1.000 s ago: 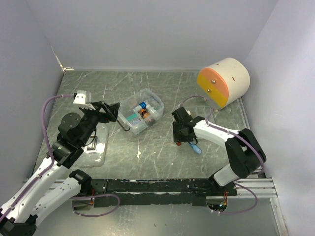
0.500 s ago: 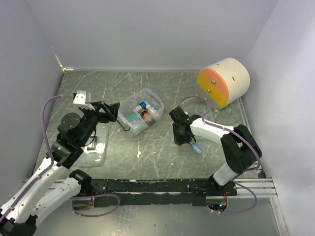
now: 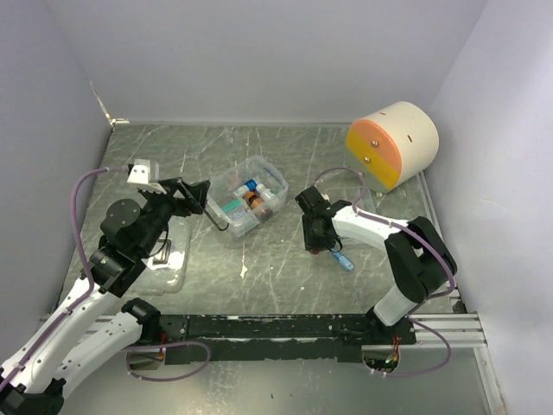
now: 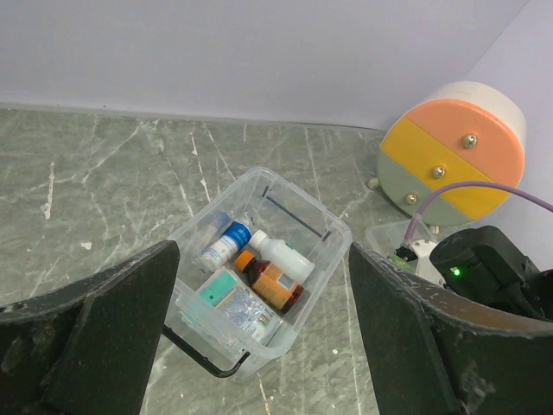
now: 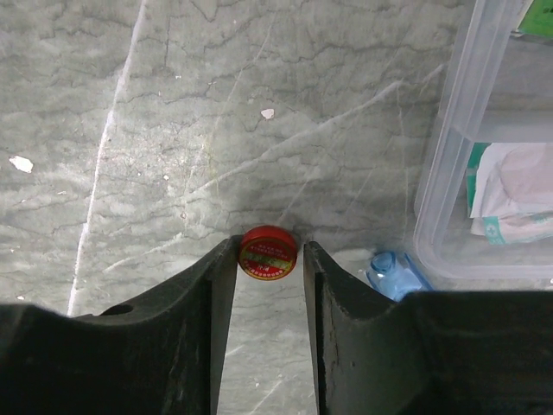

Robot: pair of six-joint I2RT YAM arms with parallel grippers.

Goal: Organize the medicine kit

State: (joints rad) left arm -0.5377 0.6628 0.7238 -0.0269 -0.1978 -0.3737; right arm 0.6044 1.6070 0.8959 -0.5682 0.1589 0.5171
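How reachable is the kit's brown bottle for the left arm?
Probably yes: the kit is lidless, the brown bottle lies on top, and the open left gripper faces it with nothing between.

Top view: open kit mid-tabletop, one arm on each side.
Medicine kit (image 3: 249,206) sits open-topped on the tabletop (image 3: 285,151), with bottles and packets inside and a black handle at its near-left end. Left gripper (image 3: 200,197) hovers high above the tabletop, short of the kit, fingers spread. Right gripper (image 3: 316,245) points down at the tabletop right of the kit, with a small red item (image 3: 320,252) at its fingers and a blue item (image 3: 345,261) just beside it. Clear plastic piece (image 3: 168,264) lies under the left arm. Cream cylinder (image 3: 393,145) sits far right.
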